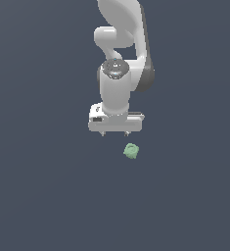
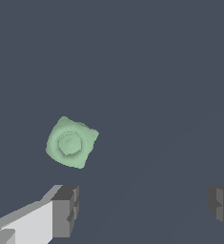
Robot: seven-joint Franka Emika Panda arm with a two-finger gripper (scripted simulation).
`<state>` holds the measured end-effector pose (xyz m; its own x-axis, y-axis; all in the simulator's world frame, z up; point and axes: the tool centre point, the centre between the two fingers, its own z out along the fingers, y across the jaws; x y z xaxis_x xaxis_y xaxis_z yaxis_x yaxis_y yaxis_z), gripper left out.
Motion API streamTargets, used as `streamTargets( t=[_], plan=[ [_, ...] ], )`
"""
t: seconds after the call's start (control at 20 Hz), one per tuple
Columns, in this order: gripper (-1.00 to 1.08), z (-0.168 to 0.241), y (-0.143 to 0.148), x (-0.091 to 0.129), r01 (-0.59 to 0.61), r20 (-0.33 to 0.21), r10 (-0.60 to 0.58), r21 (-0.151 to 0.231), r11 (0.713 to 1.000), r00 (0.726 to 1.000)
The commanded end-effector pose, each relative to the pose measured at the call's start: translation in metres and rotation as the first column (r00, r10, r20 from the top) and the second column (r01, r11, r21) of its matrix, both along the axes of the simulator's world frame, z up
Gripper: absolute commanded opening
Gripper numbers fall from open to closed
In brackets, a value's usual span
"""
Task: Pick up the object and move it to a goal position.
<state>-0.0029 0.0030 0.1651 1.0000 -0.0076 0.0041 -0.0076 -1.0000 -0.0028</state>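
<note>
Slate-grey ground [image 1: 43,196] is filling both of my views, flat and unmarked, with no walls or edges showing anywhere. I am watching the white arm [image 1: 117,83] hanging over it, its gripper [image 1: 115,133] pointing down with the fingers [image 2: 66,210] spread wide and holding nothing. I am seeing the pale green blob [image 1: 131,151] sitting on the ground near the gripper, toward the exterior view's right of it and apart from it. Through the wrist camera it is lying outside the gap between the fingers, touching neither.
</note>
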Motion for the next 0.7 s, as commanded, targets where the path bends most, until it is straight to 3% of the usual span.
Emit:
streamTargets(
  t=[0.0, 0.65],
  plan=[
    [1.0, 0.0, 0.0, 0.0, 0.0, 0.0, 0.0, 0.0, 1.0, 1.0],
    [1.0, -0.008, 0.028, 0.0, -0.021, 0.003, 0.021, 0.015, 1.0, 1.0]
  ],
)
